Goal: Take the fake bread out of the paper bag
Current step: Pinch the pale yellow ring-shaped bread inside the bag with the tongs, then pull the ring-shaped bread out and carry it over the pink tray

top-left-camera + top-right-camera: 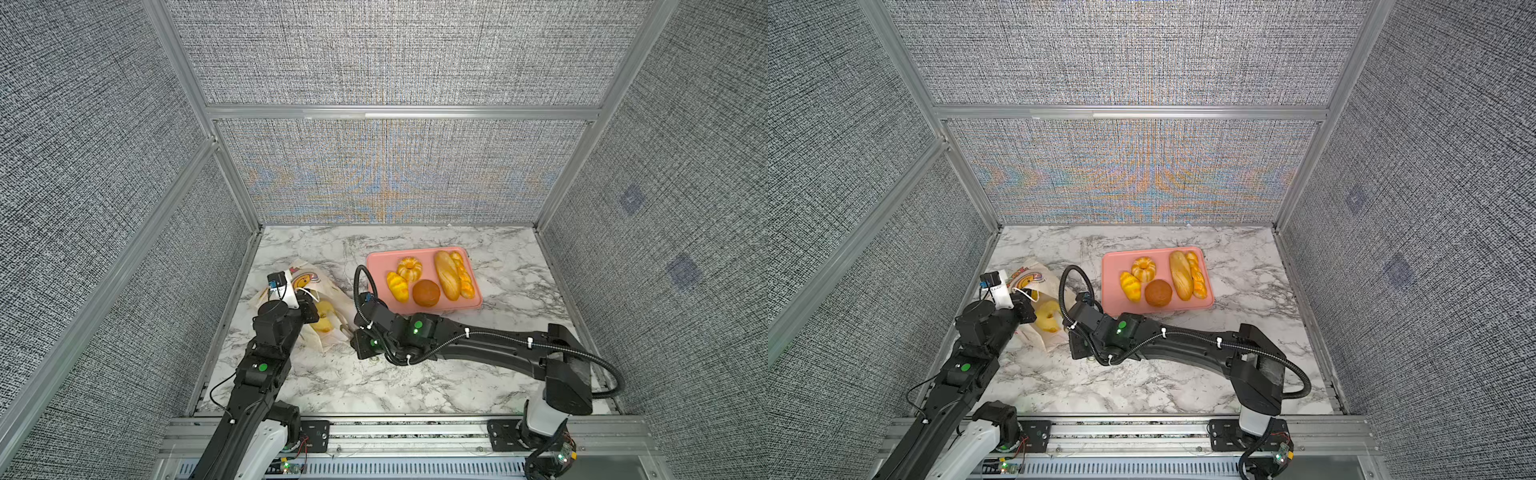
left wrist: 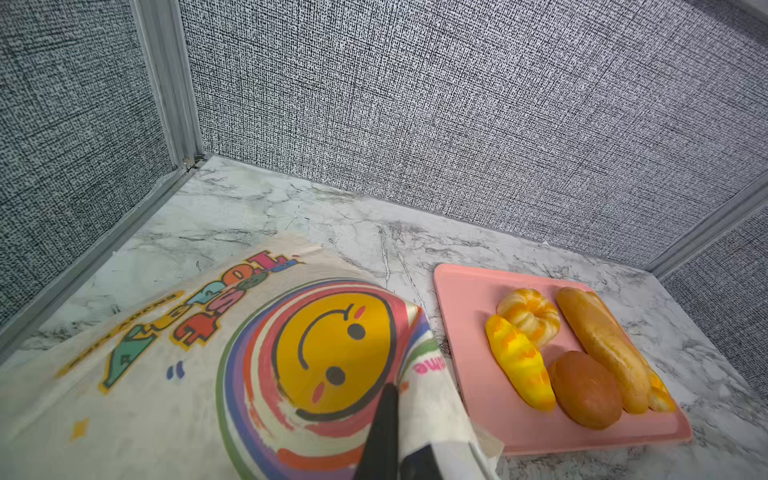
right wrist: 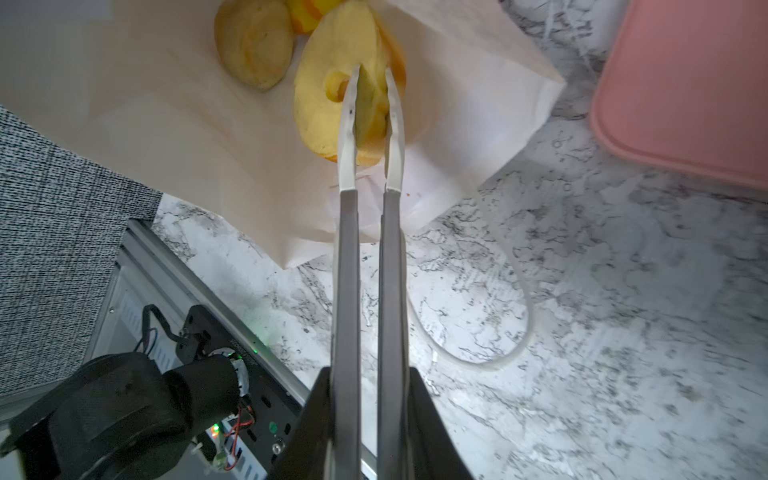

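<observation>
Nearby, pink tray beside paper bag.

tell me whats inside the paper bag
Inside the paper bag, at its mouth, a ring bun sits pinched by the tongs; behind it lie a pale round bun and a sliver of yellow-orange pastry. The paper covers anything deeper.

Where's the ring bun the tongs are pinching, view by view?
Both top views: ring bun in the mouth of the paper bag, left of centre.
Left wrist: not in it.
Right wrist: ring bun between the tips of the tongs.
Shared landmark: pink tray, in all four.
</observation>
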You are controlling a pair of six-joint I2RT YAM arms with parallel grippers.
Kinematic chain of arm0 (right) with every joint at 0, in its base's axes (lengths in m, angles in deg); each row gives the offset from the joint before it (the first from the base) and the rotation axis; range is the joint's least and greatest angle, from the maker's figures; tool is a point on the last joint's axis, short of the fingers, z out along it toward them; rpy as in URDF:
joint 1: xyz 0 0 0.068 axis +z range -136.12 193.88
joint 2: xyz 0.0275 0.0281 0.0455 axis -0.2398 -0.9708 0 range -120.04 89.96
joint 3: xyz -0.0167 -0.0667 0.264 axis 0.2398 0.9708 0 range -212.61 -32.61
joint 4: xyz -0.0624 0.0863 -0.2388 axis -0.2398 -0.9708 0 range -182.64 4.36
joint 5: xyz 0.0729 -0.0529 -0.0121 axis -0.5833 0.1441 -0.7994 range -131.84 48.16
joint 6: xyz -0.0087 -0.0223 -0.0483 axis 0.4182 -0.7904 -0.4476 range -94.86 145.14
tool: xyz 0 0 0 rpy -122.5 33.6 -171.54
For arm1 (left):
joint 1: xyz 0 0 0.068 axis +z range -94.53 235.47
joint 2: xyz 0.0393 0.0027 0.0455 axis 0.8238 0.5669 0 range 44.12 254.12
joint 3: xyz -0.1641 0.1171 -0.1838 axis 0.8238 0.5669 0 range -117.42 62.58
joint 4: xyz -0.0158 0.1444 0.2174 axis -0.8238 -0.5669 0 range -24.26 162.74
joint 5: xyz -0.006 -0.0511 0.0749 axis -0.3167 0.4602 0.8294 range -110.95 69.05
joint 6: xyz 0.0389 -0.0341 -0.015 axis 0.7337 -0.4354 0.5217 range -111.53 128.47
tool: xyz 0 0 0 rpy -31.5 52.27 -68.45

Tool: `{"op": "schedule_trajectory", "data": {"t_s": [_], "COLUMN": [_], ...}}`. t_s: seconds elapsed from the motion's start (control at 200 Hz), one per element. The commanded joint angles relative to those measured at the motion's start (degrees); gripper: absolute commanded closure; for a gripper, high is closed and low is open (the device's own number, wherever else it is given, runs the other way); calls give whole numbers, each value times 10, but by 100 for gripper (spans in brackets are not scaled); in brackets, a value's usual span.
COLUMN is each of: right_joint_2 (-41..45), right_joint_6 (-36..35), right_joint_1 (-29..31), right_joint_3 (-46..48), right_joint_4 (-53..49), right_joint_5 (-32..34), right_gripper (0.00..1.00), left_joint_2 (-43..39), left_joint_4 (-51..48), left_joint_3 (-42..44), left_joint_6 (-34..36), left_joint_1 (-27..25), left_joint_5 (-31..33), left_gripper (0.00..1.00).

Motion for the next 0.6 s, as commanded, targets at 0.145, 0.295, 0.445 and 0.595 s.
{"op": "schedule_trajectory", "data": {"t_s": [0.145, 0.295, 0.445, 0.595], "right_joint_2": [80, 121, 153, 156], "right_joint_6": [-50, -87, -103, -120], "right_joint_1": [20, 32, 35, 19], "right_joint_3": [28, 29, 24, 19], "right_joint_4": [-50, -93, -150, -208], "right_joint_5": [100, 137, 194, 269], "right_gripper": [100, 100, 100, 100], "left_joint_2": [-2, 28, 45, 50], "left_joint_4": [-38, -84, -94, -104], "left_joint_3": [-16, -43, -54, -59], "left_joint_6": [-40, -63, -74, -76], "left_joint_1": [1, 1, 1, 1], "left_joint_5": [75, 108, 113, 113], "left_gripper": [100, 100, 100, 100]}}
